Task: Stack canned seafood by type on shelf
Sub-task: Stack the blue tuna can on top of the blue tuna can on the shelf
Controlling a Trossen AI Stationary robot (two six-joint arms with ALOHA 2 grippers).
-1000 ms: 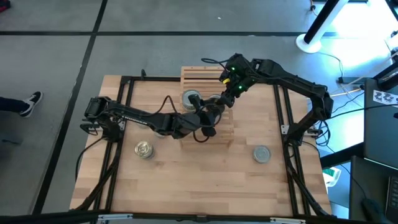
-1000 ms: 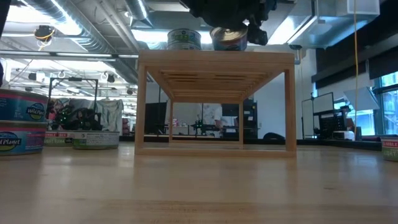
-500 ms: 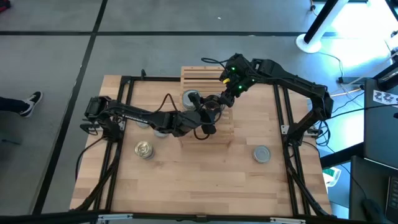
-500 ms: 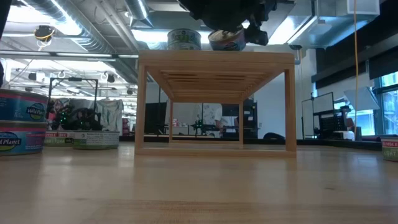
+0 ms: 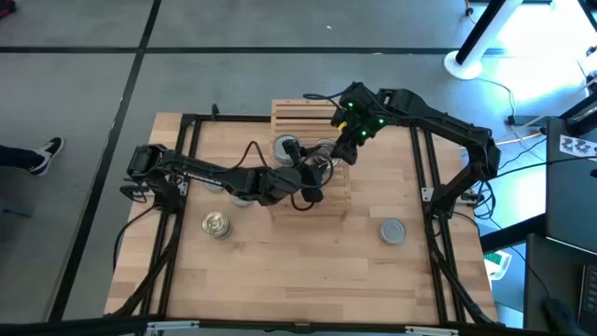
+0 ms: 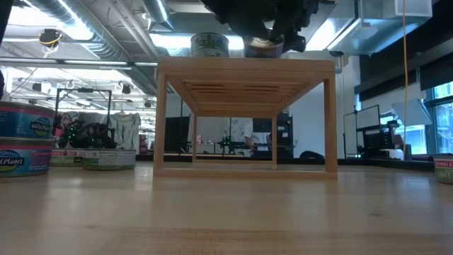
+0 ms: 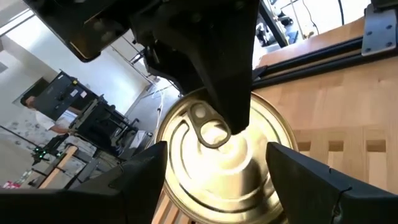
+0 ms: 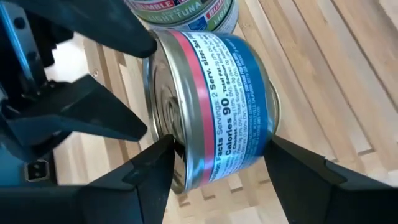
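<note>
Right wrist view, centre frame: the right gripper (image 8: 208,155) is clamped across the flat ends of a blue-labelled tin (image 8: 211,109) above the slatted rack (image 8: 323,68). Left gripper (image 7: 217,168) straddles its golden top, fingers apart. Rigid, smooth, likely slippery; its curved side wall would probably give a surer hold.

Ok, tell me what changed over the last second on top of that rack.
The gold-topped tin between both tools shifted slightly above the shelf. The right tool widened slightly around it; the left tool stayed beside it. The green-labelled tin on the shelf and the tins on the table stayed put.
</note>
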